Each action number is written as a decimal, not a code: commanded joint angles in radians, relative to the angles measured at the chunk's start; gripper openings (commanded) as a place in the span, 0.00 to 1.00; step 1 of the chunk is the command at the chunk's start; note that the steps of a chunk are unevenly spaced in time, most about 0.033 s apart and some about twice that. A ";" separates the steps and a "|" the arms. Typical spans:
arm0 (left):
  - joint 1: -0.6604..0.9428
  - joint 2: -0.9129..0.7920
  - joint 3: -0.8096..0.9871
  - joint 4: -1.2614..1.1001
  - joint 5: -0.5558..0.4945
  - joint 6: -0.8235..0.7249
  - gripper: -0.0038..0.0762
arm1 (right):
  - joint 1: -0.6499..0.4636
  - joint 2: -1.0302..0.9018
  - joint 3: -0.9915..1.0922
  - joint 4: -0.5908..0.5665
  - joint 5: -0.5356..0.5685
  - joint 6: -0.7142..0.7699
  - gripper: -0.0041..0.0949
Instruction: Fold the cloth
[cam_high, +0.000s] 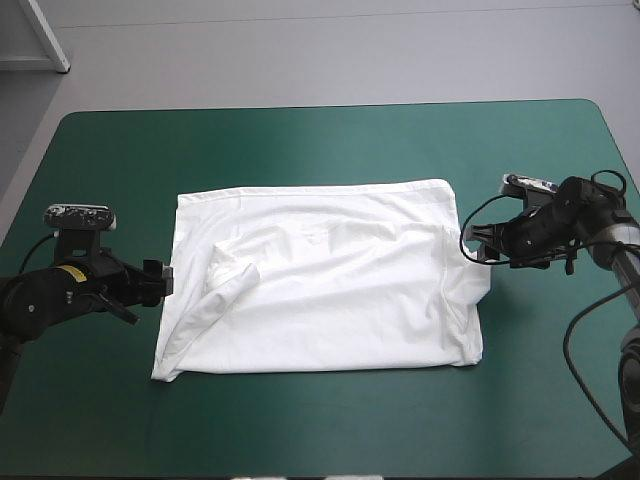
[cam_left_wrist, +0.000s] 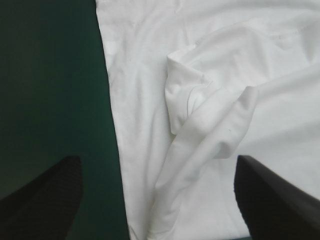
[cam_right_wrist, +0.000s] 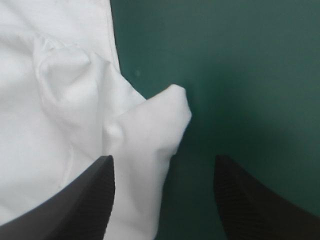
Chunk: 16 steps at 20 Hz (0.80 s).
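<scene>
The white T-shirt (cam_high: 320, 285) lies spread flat in the middle of the teal-green table, with a sleeve folded in as a rumpled ridge (cam_high: 215, 295) near its left side. My left gripper (cam_high: 165, 278) stands open just off the shirt's left edge; in its wrist view the T-shirt (cam_left_wrist: 215, 100) and that ridge lie ahead between the black fingers (cam_left_wrist: 45, 197). At the shirt's right edge my right gripper (cam_high: 470, 245) is partly open, and a peaked fold of the T-shirt (cam_right_wrist: 155, 125) reaches in between its fingers (cam_right_wrist: 82, 202).
Bare teal-green cover (cam_high: 320, 420) runs all round the shirt, widest to its left and right. A white frame leg (cam_high: 45, 35) stands on the floor beyond the far left corner.
</scene>
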 joint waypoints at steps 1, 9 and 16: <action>-0.001 -0.030 -0.036 -0.030 -0.036 -0.011 0.79 | -0.006 0.014 -0.022 0.053 -0.045 -0.030 0.60; -0.001 -0.065 -0.036 -0.025 -0.023 -0.011 0.79 | -0.006 0.066 -0.022 0.066 -0.064 -0.089 0.19; -0.001 -0.065 -0.036 -0.025 -0.020 -0.011 0.79 | -0.006 -0.056 -0.022 -0.046 -0.075 -0.029 0.03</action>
